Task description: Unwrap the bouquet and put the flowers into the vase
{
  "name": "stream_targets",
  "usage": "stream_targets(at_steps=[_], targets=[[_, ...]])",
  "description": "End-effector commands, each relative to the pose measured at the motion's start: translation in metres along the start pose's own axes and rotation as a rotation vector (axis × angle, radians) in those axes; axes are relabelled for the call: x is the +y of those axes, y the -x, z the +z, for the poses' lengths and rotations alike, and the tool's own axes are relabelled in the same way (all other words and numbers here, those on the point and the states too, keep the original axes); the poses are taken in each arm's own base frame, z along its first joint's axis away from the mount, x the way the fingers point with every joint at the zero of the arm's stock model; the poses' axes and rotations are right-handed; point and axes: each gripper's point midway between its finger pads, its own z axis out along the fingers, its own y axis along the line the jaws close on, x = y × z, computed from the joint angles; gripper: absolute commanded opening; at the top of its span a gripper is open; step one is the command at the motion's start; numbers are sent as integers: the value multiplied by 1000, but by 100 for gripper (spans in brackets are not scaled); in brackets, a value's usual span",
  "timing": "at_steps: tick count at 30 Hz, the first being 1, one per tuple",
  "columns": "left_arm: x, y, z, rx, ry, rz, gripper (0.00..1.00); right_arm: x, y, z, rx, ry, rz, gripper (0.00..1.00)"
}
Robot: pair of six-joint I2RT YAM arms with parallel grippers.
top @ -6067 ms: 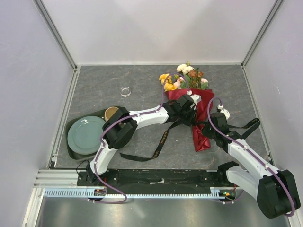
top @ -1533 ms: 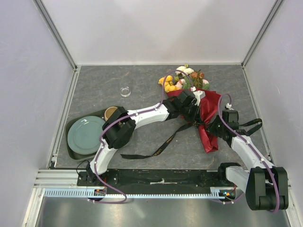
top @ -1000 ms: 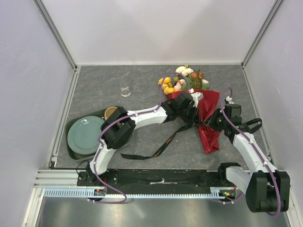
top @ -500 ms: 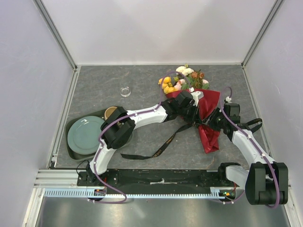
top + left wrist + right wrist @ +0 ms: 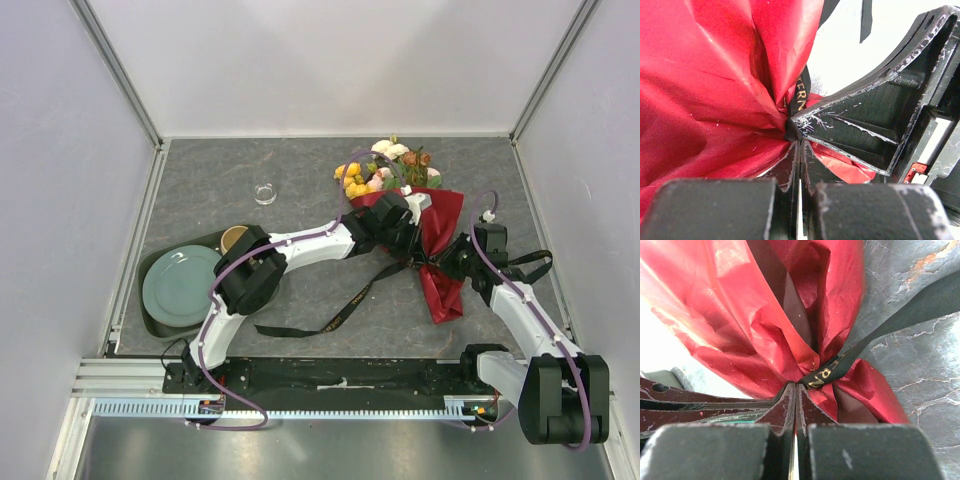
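Bouquet lies right of centre, flowers toward far wall. Left gripper and right gripper both pressed together, pinching ribbon at tied waist. Vase stands well apart to left; mug, plate beside left arm.

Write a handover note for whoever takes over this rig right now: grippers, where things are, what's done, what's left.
Left gripper: shut on the bouquet at its tied waist.
Right gripper: shut on the ribbon at the same waist.
The bouquet lies on the table's right side, flowers pointing to the far edge; the vase stands empty, to its left.
Done: nothing unwrapped yet.
Left: free the ribbon, open the paper, move the flowers into the vase.
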Motion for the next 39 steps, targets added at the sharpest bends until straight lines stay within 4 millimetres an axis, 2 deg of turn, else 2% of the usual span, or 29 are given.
stream_targets(at_steps=[1,9,20,29,36,39], targets=[[-23,31,-9,-77,-37,14,2,-12,-1,1,-20,-49,12,0],[-1,36,-20,-91,30,0,2,-30,5,-4,-74,-132,-9,0],[7,22,-33,-86,54,-2,2,-50,18,-10,-132,-214,-25,0],[-1,10,-34,-49,-4,-5,2,-36,45,-21,-208,-196,-100,0],[-18,22,-48,-75,-41,35,2,-44,61,-28,-262,-265,-99,0],[-18,24,-50,-77,-39,43,2,-41,68,-28,-274,-265,-90,0]])
